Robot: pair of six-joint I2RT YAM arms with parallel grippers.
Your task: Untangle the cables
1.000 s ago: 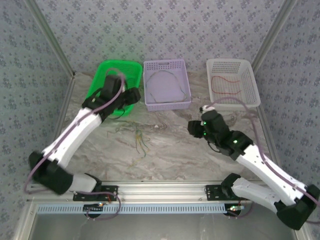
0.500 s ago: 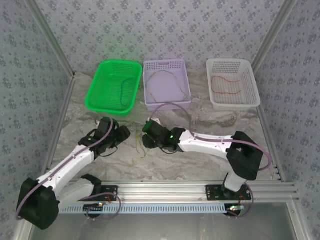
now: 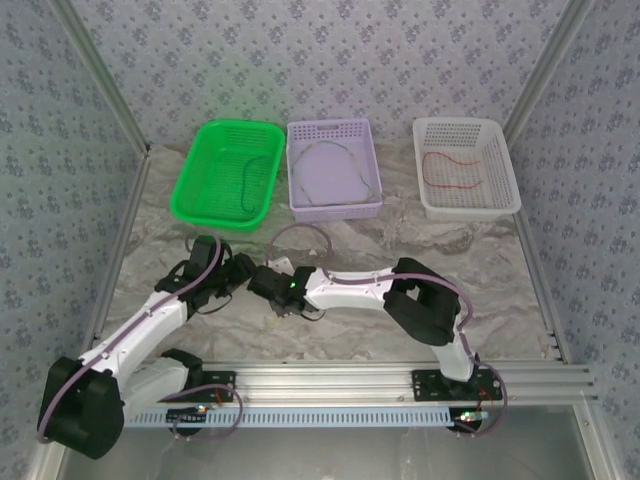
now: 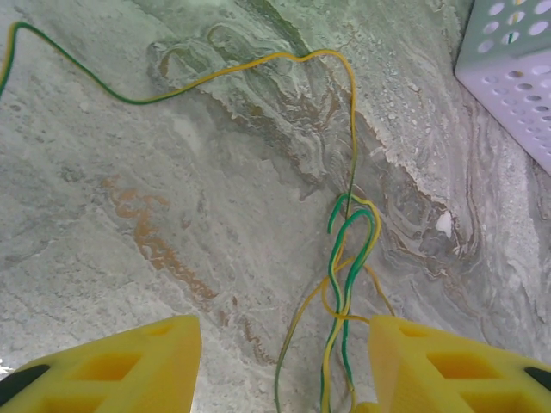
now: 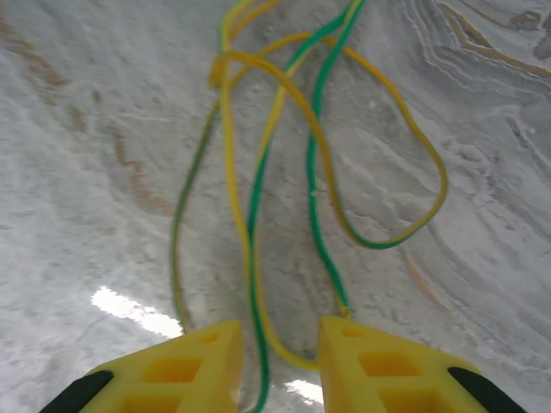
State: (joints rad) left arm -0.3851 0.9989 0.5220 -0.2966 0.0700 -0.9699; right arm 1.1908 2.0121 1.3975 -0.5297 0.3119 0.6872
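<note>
Left claw (image 4: 280,334) hangs open just above the tabletop (image 4: 129,189), its yellow fingers (image 4: 129,366) set wide apart. From its wrist camera I see the yellow and green cables (image 4: 352,146) lying bunched on the marbled surface. Several strands run down into the gap between the fingers, and one long strand wanders off in a wavy line toward the upper left. A corner of the purple basket (image 4: 516,69) shows at the upper right of that view.

Right claw (image 5: 280,335) sits low over the same tangle with only a narrow gap between its fingers. A few strands pass through that gap, and I don't see them pinched. Beyond the fingers the strands cross in a knot at the upper left, and one loop spreads out to the right.

From overhead, I see both claws close together near the front middle of the tabletop, the right arm reaching across from its side. Along the far edge, well apart from them, a dark cable (image 3: 243,185) lies in the green basket (image 3: 195,170), a pale grey cable (image 3: 330,146) in the purple one, and a red cable (image 3: 450,157) in the white basket (image 3: 465,125).
</note>
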